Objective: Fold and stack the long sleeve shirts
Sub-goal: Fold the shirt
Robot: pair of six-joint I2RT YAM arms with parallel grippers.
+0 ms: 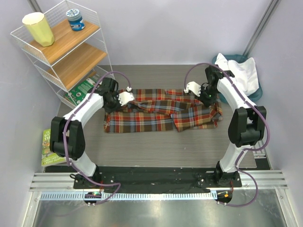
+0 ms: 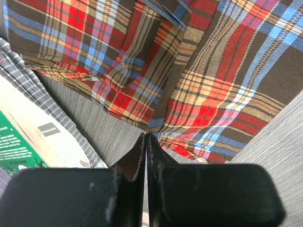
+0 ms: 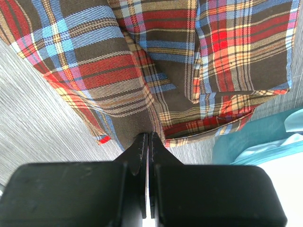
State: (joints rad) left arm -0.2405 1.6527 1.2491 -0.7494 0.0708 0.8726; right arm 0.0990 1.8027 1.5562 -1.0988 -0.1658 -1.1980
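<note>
The plaid long sleeve shirt (image 1: pixel 161 114) lies spread across the middle of the table, partly folded over itself. My left gripper (image 1: pixel 129 99) is at its far left edge. In the left wrist view its jaws (image 2: pixel 145 137) are shut, with the shirt's hem (image 2: pixel 156 125) pinched at the tips. My right gripper (image 1: pixel 195 88) is at the far right edge. Its jaws (image 3: pixel 148 136) are shut on the brown plaid cloth (image 3: pixel 142 118). The white long sleeve shirt (image 1: pixel 244 72) hangs out of the teal basket (image 1: pixel 258 91) at the back right.
A white wire shelf (image 1: pixel 66 52) stands at the back left, holding a yellow cup (image 1: pixel 40 28), a blue jar (image 1: pixel 75 19) and a green board (image 1: pixel 85 87). A green booklet (image 1: pixel 49 146) lies at the left. The teal basket (image 3: pixel 246 139) is close beside my right gripper.
</note>
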